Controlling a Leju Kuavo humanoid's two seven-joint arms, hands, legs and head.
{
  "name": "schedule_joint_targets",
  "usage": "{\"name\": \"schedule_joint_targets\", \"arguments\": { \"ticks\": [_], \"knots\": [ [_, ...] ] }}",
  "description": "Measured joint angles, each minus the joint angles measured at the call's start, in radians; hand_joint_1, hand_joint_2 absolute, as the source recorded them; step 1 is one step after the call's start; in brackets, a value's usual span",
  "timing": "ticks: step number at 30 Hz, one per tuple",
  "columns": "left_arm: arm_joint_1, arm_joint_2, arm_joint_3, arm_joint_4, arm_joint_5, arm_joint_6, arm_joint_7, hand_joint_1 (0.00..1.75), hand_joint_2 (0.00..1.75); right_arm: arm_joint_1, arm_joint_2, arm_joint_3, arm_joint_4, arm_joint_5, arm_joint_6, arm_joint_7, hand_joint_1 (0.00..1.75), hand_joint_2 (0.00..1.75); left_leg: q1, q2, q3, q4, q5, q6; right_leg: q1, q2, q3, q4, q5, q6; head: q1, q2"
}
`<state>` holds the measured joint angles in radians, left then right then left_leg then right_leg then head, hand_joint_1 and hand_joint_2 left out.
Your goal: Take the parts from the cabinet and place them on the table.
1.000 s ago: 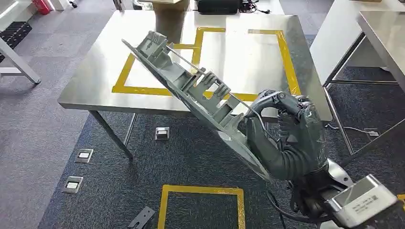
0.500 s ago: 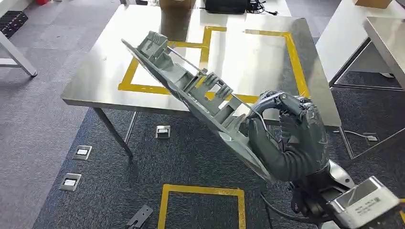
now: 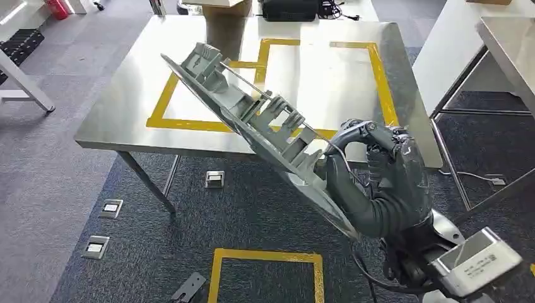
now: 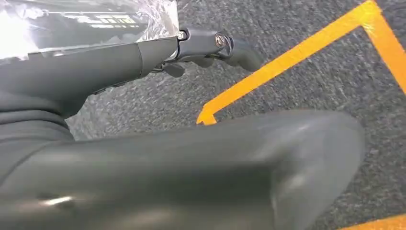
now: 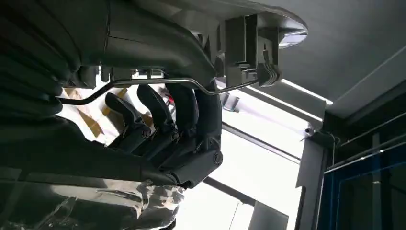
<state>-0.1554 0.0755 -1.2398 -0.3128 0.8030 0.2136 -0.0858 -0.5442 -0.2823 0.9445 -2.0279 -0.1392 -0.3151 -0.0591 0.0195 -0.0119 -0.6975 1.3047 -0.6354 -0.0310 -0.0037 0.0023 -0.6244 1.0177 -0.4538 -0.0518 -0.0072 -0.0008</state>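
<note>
My right hand (image 3: 378, 177) grips the near end of a long grey plastic part (image 3: 252, 120) with ribs, clips and a thin metal rod along it. The part slants up and to the left, its far end over the left part of the steel table (image 3: 120, 120), which carries a yellow tape outline (image 3: 378, 69). In the right wrist view the dark fingers (image 5: 163, 124) curl around the part (image 5: 249, 43) under the rod (image 5: 158, 81). My left hand (image 4: 143, 158) hangs over grey carpet, fingers (image 4: 210, 45) stretched out, holding nothing.
A second steel table (image 3: 505, 38) stands at the right and a white frame leg (image 3: 25, 82) at the left. Floor sockets (image 3: 214, 178) and a yellow tape square (image 3: 265, 255) mark the carpet before the table. A cardboard box (image 3: 221, 9) sits at the table's far edge.
The whole picture has shifted slightly back and forth, so the camera moved. The part keeps the same tilt in my right hand.
</note>
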Motion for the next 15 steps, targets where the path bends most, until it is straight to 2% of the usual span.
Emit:
{"name": "schedule_joint_targets", "arguments": {
  "ticks": [1,2,3,4,5,6,7,8,10,11,12,13,15],
  "knots": [
    [0.001,0.001,0.0,0.0,0.0,0.0,0.0,0.0,1.75,0.0,0.0,0.0,0.0,0.0,0.0,0.0,1.75,1.75,0.0,0.0,-0.015,0.019,0.007,-0.001,0.0,0.002,0.002,0.001,-0.003,0.001,0.0,0.0],
    [0.001,0.001,0.0,0.0,0.0,0.0,0.0,0.0,1.75,0.001,0.0,0.0,0.0,-0.002,0.0,0.0,1.75,1.75,0.0,0.0,-0.01,-0.005,0.038,-0.001,0.0,0.003,0.005,0.002,-0.006,0.002,-0.002,0.0],
    [0.0,0.002,0.0,0.0,0.0,0.0,0.0,0.0,1.75,0.001,0.0,0.0,0.0,-0.002,0.0,0.0,1.75,1.75,0.0,0.0,0.013,-0.064,0.084,-0.001,-0.001,0.004,0.009,0.005,-0.01,0.004,-0.004,0.0],
    [-0.001,0.002,0.0,0.0,0.0,0.0,0.0,0.0,1.75,0.001,0.0,0.0,0.0,-0.002,0.0,0.0,1.75,1.75,0.0,0.001,0.052,-0.159,0.142,0.002,-0.001,0.005,0.016,0.008,-0.015,0.008,-0.006,0.0],
    [-0.001,0.002,0.0,0.0,-0.001,0.0,0.0,0.0,1.75,0.001,0.0,0.0,0.0,-0.002,0.0,0.0,1.75,1.75,0.0,0.002,0.081,-0.237,0.175,0.007,-0.001,0.005,0.02,0.011,-0.021,0.012,-0.008,0.0],
    [-0.001,0.001,0.0,0.0,-0.002,0.0,0.0,0.0,1.75,0.001,0.0,0.0,0.001,-0.002,0.0,-0.001,1.75,1.75,-0.003,0.001,0.087,-0.238,0.161,0.012,0.004,0.006,0.017,0.012,-0.023,0.017,-0.007,0.0],
    [-0.003,0.001,0.0,0.0,-0.004,0.0,0.0,0.0,1.75,0.001,0.0,0.0,0.001,-0.003,0.0,-0.002,1.75,1.75,-0.006,0.001,0.102,-0.264,0.153,0.017,0.005,0.007,0.01,0.018,-0.023,0.022,-0.008,0.0],
    [-0.004,0.001,0.0,0.0,-0.004,0.0,0.002,0.0,1.75,0.001,0.0,-0.001,0.0,-0.004,-0.001,-0.002,1.75,1.75,-0.007,0.0,0.098,-0.265,0.148,0.023,0.005,0.006,0.004,0.018,-0.02,0.027,-0.009,0.0],
    [0.0,0.001,0.0,0.0,-0.006,0.0,0.002,0.0,1.75,0.003,0.0,0.0,0.001,-0.004,0.0,-0.002,1.75,1.75,-0.005,-0.002,0.097,-0.272,0.152,0.033,0.005,0.005,0.006,0.012,-0.018,0.039,-0.009,0.0],
    [0.0,-0.001,0.0,0.0,-0.006,0.0,0.002,0.0,1.75,0.003,0.0,-0.001,0.001,-0.004,0.0,-0.002,1.75,1.75,0.002,-0.001,0.102,-0.277,0.155,0.038,0.004,0.004,0.002,0.019,-0.029,0.046,-0.009,0.0],
    [-0.002,0.0,0.0,0.0,-0.006,0.0,0.002,0.0,1.75,0.002,0.0,-0.001,0.001,-0.004,-0.001,-0.002,1.75,1.75,0.002,-0.001,0.102,-0.277,0.154,0.042,0.003,0.003,-0.012,0.052,-0.047,0.051,-0.002,0.0],
    [-0.002,0.0,0.0,0.0,-0.006,0.0,0.001,0.0,1.75,0.003,0.0,-0.001,0.001,-0.005,-0.001,-0.004,1.75,1.75,0.002,-0.001,0.102,-0.277,0.153,0.045,0.0,0.003,-0.043,0.114,-0.078,0.055,0.005,0.0],
    [-0.003,0.0,0.001,0.0,-0.007,0.0,0.001,0.0,1.75,0.005,0.0,-0.001,0.003,-0.007,-0.001,-0.006,1.75,1.75,0.0,0.0,0.102,-0.276,0.151,0.049,-0.003,0.003,-0.127,0.269,-0.135,0.06,0.007,0.0]
  ]
}}
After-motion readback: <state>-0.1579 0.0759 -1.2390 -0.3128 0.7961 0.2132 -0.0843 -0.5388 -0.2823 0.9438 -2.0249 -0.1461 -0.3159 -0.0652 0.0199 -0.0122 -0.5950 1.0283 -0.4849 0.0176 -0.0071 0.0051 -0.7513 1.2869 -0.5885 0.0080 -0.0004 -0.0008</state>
